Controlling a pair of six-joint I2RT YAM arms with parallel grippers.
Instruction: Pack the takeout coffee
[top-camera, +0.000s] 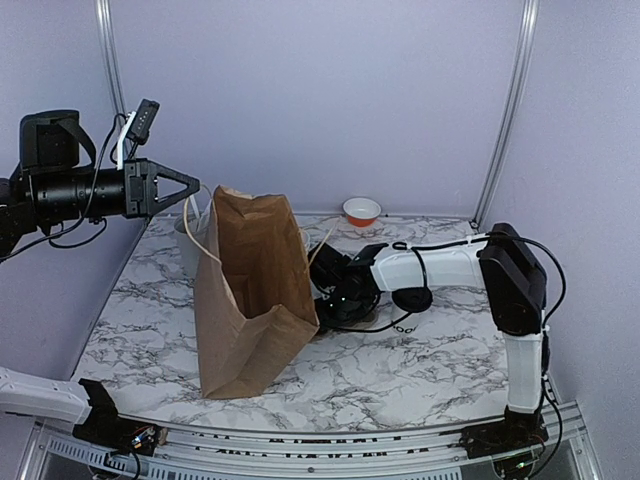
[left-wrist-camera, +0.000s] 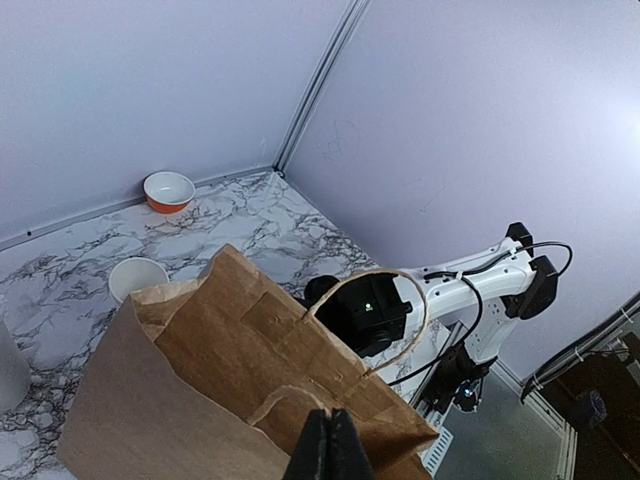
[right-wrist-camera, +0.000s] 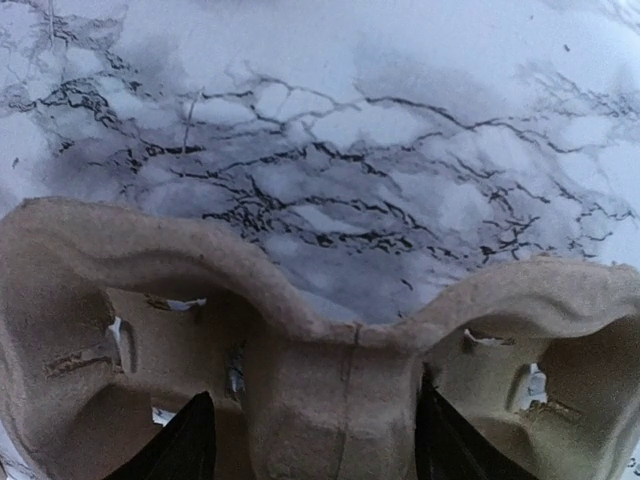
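Observation:
A brown paper bag (top-camera: 250, 290) stands open mid-table. My left gripper (top-camera: 195, 189) is high at its left, shut on the bag's near paper handle (left-wrist-camera: 262, 405); in the left wrist view the fingers (left-wrist-camera: 330, 440) are pressed together. My right gripper (top-camera: 335, 290) is low beside the bag's right side, open over a brown pulp cup carrier (right-wrist-camera: 330, 370). Its fingertips (right-wrist-camera: 197, 440) straddle the carrier's middle ridge, and both near wells are empty. A black round lid over white with dark lettering (top-camera: 411, 300), seemingly the takeout coffee, shows partly hidden under my right forearm.
An orange-and-white bowl (top-camera: 361, 210) sits at the back wall, also in the left wrist view (left-wrist-camera: 168, 190). A lidless white paper cup (left-wrist-camera: 138, 275) stands behind the bag. A tall white cylinder (left-wrist-camera: 6, 368) is at the bag's far left.

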